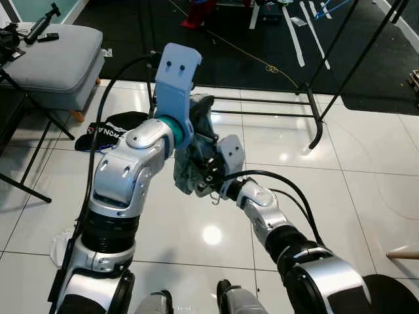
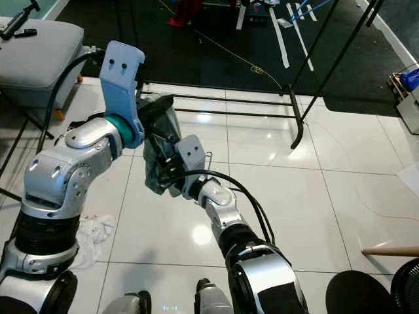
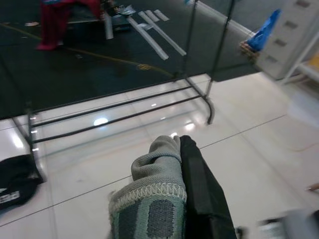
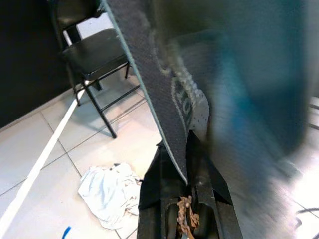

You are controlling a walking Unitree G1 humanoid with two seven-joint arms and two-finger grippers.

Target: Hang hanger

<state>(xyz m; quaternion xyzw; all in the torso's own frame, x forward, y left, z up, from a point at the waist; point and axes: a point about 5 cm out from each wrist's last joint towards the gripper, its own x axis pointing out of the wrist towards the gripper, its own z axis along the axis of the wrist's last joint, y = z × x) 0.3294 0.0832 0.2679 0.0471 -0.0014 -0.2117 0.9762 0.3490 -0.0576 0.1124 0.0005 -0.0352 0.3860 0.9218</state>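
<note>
While both arms are raised in front of the chest, the left gripper and right gripper meet on a grey-green garment held over the floor. Left fingers are clamped on the cloth's knit edge, seen clearly in the left wrist view. Right fingers look closed on the cloth's lower edge, though blur makes that uncertain. A small metal hook, likely the hanger's, pokes out beside the right wrist; the rest of the hanger is hidden in the cloth. Rack of black bars stands on the tiles ahead, well apart from the garment. White rag lies on the floor by the left side; grey chair at far left.
</note>
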